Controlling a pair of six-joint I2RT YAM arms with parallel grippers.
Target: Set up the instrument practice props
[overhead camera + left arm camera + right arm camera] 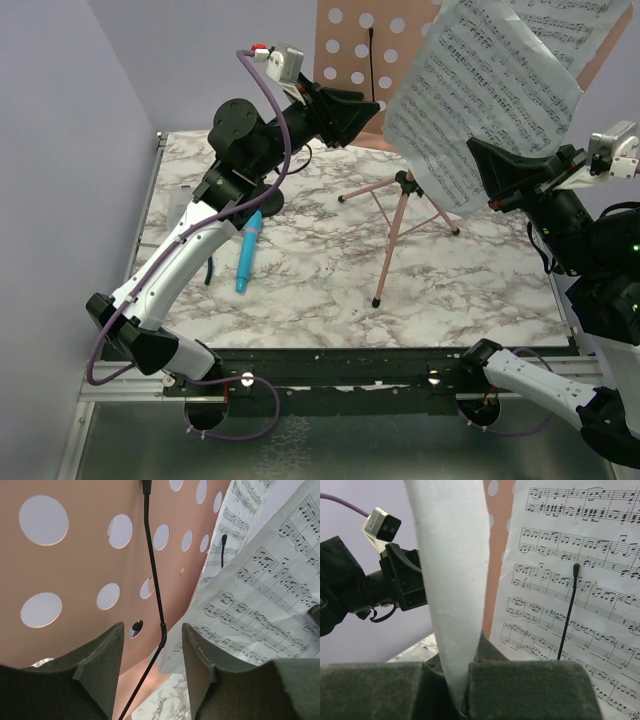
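Note:
The pink music stand (352, 45) rises at the back on its tripod legs (398, 225). My right gripper (482, 158) is shut on the lower edge of a white sheet-music page (480, 100), which curls up from the jaws (452, 570). A second page (580, 580) rests on the pink panel behind a thin black wire (568, 610). My left gripper (152, 645) is open close to the hole-punched panel (75, 565), with another black wire arm (161, 630) standing between its fingers untouched. The blue toy microphone (247, 256) lies on the table. A black round base (270, 203) peeks from under the left arm.
The marble tabletop (320, 280) ends at a black rail near the arm bases. A lavender wall closes the left side and back. My left arm's purple cable (285, 130) loops over the table's left part.

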